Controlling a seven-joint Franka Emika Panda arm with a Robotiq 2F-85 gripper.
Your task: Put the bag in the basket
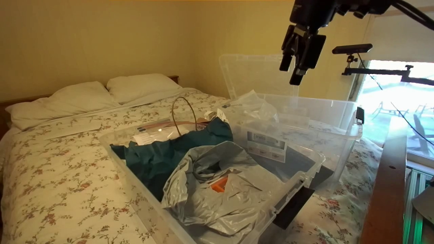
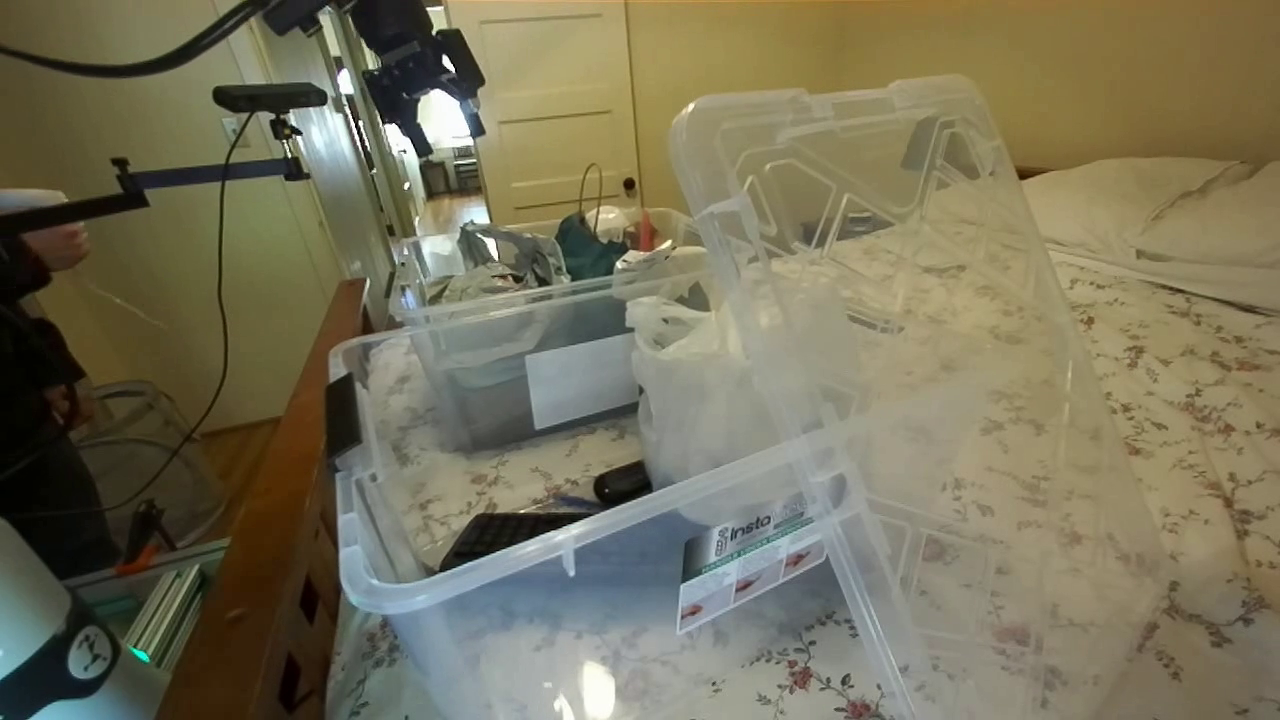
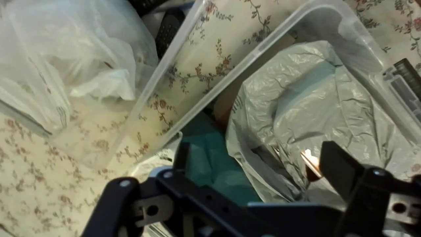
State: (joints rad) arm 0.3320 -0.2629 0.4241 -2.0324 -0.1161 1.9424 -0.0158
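Note:
A white plastic bag stands in a clear bin; it also shows at the upper left of the wrist view. A grey plastic bag lies crumpled in a second clear bin, beside a teal bag with a thin looped handle. No woven basket shows; the clear bins are the containers. My gripper hangs in the air above the bins in both exterior views. In the wrist view, its fingers are wide apart with nothing between them; the grey bag lies below.
A clear lid stands upright by the white bag's bin. A dark keyboard-like object and a black item lie in that bin. A wooden bed rail runs alongside. A camera sits on a bracket. A person stands behind.

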